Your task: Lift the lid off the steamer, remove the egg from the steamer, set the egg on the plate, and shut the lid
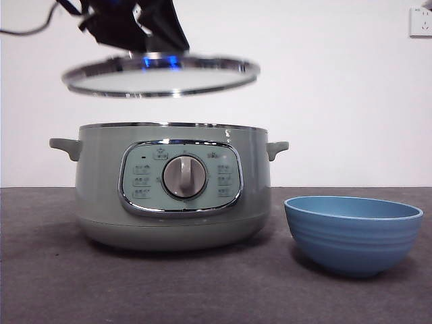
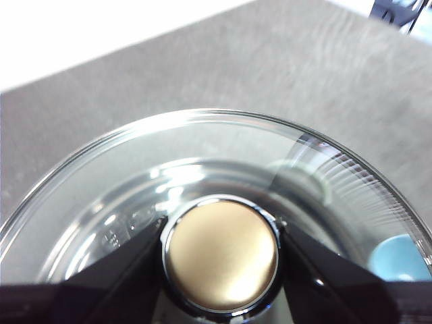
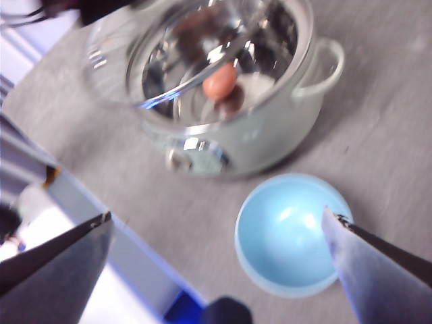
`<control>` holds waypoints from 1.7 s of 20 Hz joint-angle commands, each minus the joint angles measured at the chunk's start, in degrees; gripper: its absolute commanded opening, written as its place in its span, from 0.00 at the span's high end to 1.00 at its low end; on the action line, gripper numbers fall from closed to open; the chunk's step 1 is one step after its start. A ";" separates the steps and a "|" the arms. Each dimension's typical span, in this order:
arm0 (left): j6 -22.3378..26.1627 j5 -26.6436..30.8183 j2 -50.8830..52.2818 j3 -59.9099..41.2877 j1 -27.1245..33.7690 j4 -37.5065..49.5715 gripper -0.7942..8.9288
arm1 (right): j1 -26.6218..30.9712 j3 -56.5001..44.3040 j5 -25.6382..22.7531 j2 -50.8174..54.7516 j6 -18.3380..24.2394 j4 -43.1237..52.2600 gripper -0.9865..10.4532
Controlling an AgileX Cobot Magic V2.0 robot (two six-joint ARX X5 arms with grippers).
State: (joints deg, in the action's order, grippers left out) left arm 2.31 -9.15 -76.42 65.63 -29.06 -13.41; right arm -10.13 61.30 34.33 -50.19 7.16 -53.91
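Left tool (image 2: 221,255): clamped on the lid's round knob (image 2: 221,253), one black jaw pressed to each side of it; in the front view it comes in dark from the top edge, left of centre.
Lid (image 1: 160,75): held in the air above the steamer, clear of its rim, tilted slightly, and offset a little to the left of the pot; chrome edge and glass dome both show.
Right tool (image 3: 216,233): jaws spread wide apart and gripping nothing; it hangs above the worktop over the blue plate.
Steamer (image 1: 172,192): pale sage-green pot standing uncovered on the worktop, left of centre, with a handle on each side, a chrome-framed button panel and a central dial (image 1: 184,177) facing the front.
Egg (image 3: 220,81): brownish, lying inside the open steamer, seen from the right wrist view partly through the raised lid.
Plate (image 1: 353,233): matte blue ridged bowl, just right of the steamer and apart from it.
Worktop (image 1: 54,283): dark grey, carrying steamer and plate.
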 commanded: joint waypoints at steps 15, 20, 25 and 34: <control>-1.09 6.47 35.15 0.13 -0.15 -22.93 0.93 | -23.15 4.17 -15.85 -26.97 -13.94 29.29 0.39; -1.27 7.63 40.48 0.13 -0.15 -28.57 0.93 | -29.09 14.47 -23.17 -39.52 -13.55 29.16 0.39; -1.25 7.54 41.83 0.13 -0.15 -30.01 0.93 | -31.71 23.76 -28.52 -51.80 -12.70 27.96 0.39; -1.18 7.41 41.83 0.13 -0.15 -30.40 0.93 | -32.39 25.40 -31.80 -60.76 -12.02 28.50 0.39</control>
State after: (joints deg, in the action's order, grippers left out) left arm 1.45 -1.65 -35.22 65.54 -29.06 -46.46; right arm -42.37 86.56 2.76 -110.00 -5.30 -25.74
